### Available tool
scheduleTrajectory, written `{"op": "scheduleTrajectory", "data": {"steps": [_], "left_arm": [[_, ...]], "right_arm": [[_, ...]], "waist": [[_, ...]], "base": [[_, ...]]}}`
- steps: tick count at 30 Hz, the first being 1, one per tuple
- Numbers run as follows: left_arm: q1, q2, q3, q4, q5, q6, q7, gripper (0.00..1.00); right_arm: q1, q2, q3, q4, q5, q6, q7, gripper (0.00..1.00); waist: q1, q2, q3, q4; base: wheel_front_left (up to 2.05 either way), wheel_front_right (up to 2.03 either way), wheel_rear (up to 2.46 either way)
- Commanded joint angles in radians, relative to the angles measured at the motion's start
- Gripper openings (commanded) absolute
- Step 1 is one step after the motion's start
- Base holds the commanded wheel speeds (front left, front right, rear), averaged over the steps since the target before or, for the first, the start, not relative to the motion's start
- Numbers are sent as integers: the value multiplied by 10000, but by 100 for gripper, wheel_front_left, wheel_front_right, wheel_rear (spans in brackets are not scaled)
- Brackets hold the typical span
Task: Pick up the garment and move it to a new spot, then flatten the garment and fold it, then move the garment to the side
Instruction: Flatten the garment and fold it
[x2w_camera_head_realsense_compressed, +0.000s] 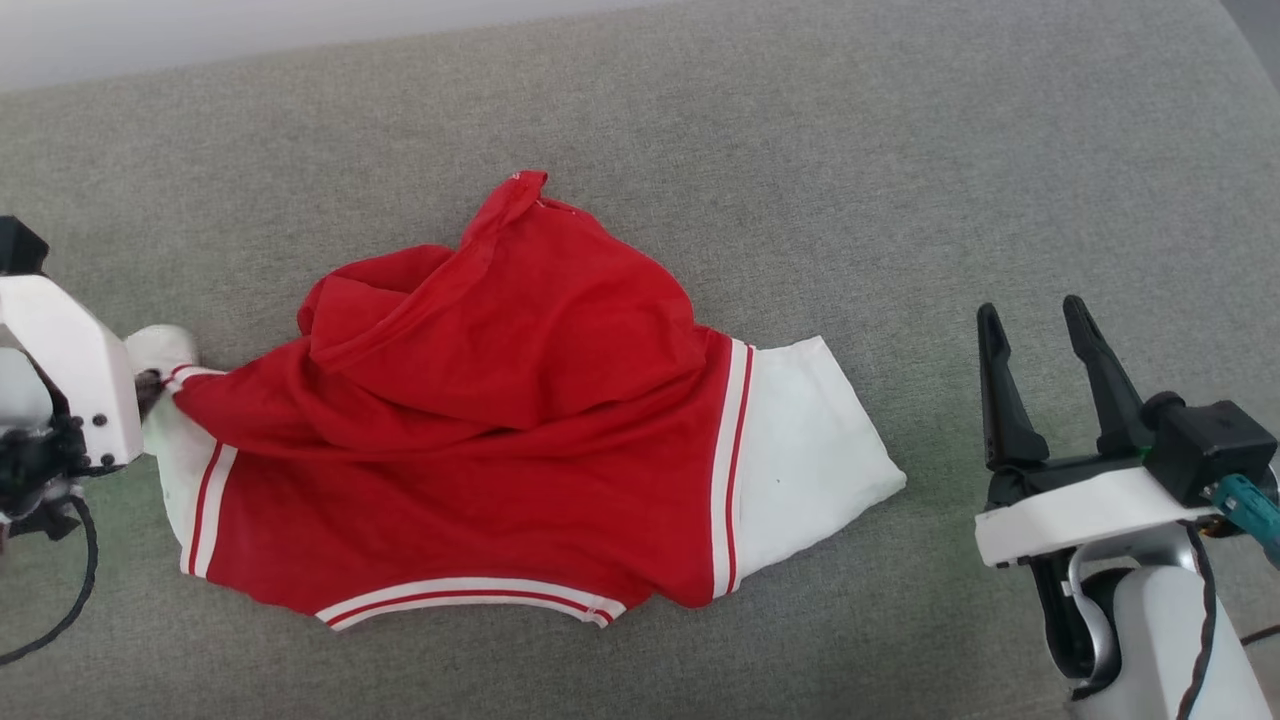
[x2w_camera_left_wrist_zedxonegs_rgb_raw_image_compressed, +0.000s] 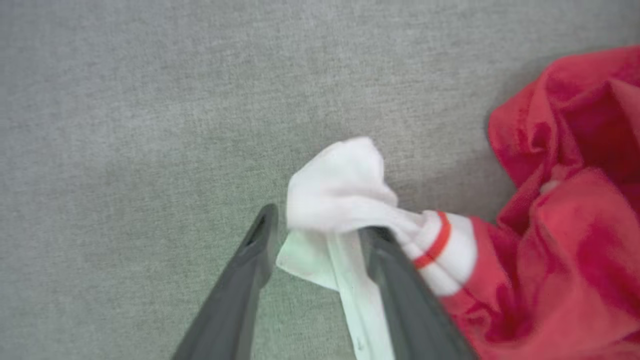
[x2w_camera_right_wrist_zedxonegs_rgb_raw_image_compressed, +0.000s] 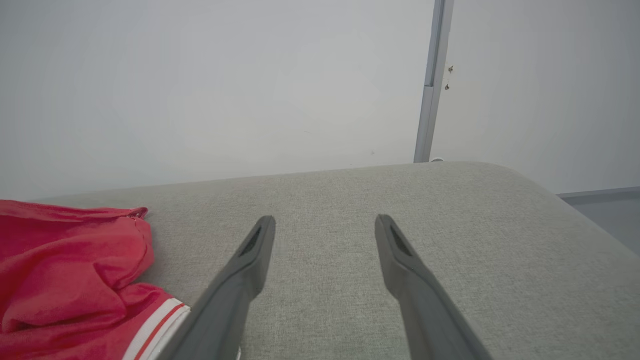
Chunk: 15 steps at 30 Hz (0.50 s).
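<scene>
The garment (x2w_camera_head_realsense_compressed: 500, 400), a red T-shirt with white sleeves and striped trim, lies crumpled in the middle of the grey upholstered surface (x2w_camera_head_realsense_compressed: 800, 150), collar toward the near edge. Its lower body is bunched into folds. Its right sleeve (x2w_camera_head_realsense_compressed: 810, 440) lies spread flat. Its left sleeve (x2w_camera_left_wrist_zedxonegs_rgb_raw_image_compressed: 345, 190) is bunched up and sits between the fingers of my left gripper (x2w_camera_left_wrist_zedxonegs_rgb_raw_image_compressed: 319, 225), which stand apart around it. My right gripper (x2w_camera_head_realsense_compressed: 1032, 312) hovers open and empty to the right of the shirt, a short way from the right sleeve. The right wrist view catches the garment (x2w_camera_right_wrist_zedxonegs_rgb_raw_image_compressed: 65, 270) at lower left.
The grey surface (x2w_camera_right_wrist_zedxonegs_rgb_raw_image_compressed: 450, 225) curves down at its far right corner, with a pale wall (x2w_camera_right_wrist_zedxonegs_rgb_raw_image_compressed: 200, 90) and a vertical trim strip (x2w_camera_right_wrist_zedxonegs_rgb_raw_image_compressed: 430, 100) behind it. Bare fabric surface lies behind and to the right of the shirt.
</scene>
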Motion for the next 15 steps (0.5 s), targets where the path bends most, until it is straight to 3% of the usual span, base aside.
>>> {"op": "scheduleTrajectory", "data": {"steps": [1,5,10,15], "left_arm": [[-191,-82,14,200,-36,-62,-74,100],[-442,-71,-12,715,-294,-58,511,100],[-275,53,13,535,-521,311,1280,100],[-66,-4,11,351,-507,456,1179,100]], "right_arm": [[-108,3,53,46,32,-3,-31,100],[-86,4,-17,48,-12,-3,-29,100],[-35,4,-188,14,-71,-3,14,100],[-169,4,-182,-5,-47,-3,32,100]], "waist": [[0,0,6,0],[0,0,-40,49],[0,0,-65,145],[0,0,36,154]], "base": [[0,0,0],[0,0,0],[0,0,0],[0,0,0]]}}
